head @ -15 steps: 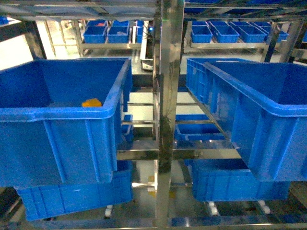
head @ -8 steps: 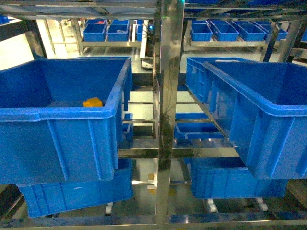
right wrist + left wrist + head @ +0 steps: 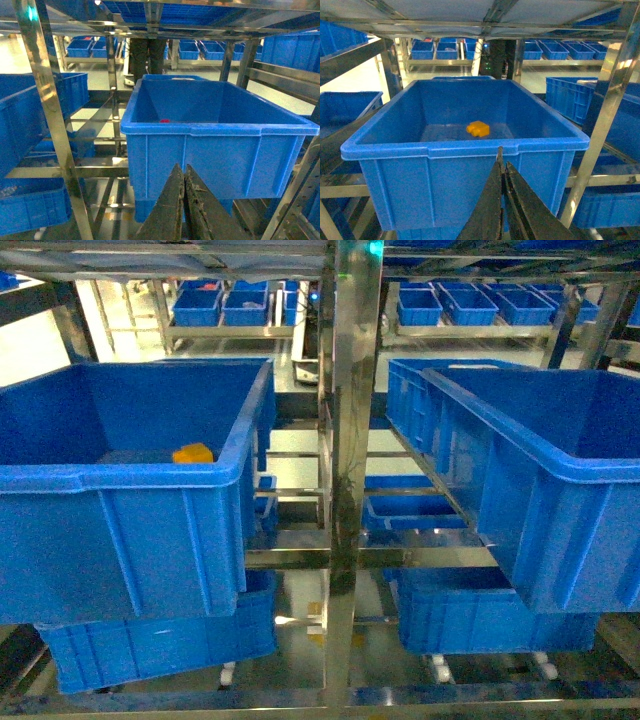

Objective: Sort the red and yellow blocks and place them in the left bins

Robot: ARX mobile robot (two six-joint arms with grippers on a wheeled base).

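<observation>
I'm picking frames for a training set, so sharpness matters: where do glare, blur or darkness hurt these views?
Head view: soft overall, with bright streaks on the steel post; the yellow block is a smeared patch. Left wrist view: sharpest, its studs readable, though the shut left gripper is dark. Right wrist view: glare on the upright; the red block is only a speck.

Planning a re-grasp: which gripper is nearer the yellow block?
Left. The left gripper sits just outside the bin holding the yellow block; the right gripper faces another bin.

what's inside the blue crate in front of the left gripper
One orange-yellow brick lies on the floor of the blue crate, toward the back. The front wall hides the nearest strip of floor.
</observation>
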